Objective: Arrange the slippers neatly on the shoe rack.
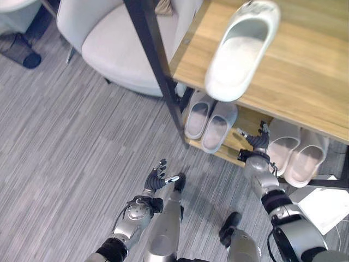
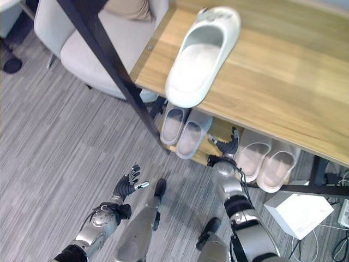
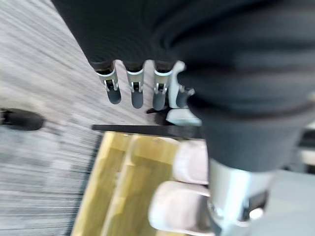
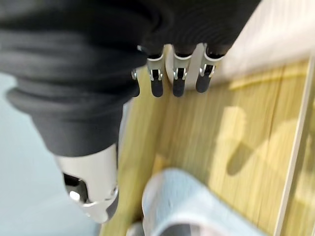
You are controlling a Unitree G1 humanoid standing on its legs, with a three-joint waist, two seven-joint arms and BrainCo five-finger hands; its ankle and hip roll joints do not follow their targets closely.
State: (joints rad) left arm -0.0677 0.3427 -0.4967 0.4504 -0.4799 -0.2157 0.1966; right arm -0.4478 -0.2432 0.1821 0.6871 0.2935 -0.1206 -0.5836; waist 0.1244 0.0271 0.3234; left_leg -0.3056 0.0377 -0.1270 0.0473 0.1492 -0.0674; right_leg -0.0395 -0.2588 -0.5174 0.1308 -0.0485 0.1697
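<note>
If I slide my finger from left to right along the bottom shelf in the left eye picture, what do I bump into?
Grey pair of slippers → robot's right hand, fingers straight, in the gap between the pairs → beige pair of slippers. All sit on the shoe rack.

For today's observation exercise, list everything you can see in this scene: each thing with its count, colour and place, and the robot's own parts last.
Shoe rack: one, light wood shelves on a dark frame, right of the scene.
Slipper on top shelf: one, pale grey, heel overhanging the front edge.
Slippers on lower shelf, left pair: two, pale grey, side by side.
Slippers on lower shelf, right pair: two, pale pinkish-beige, side by side.
Chair: one, off-white, behind the rack's left post.
White box: one, on the floor by the rack's right end.
Floor: grey striped.
Left hand: open, over the floor.
Right hand: open, at the lower shelf between the pairs.
</note>
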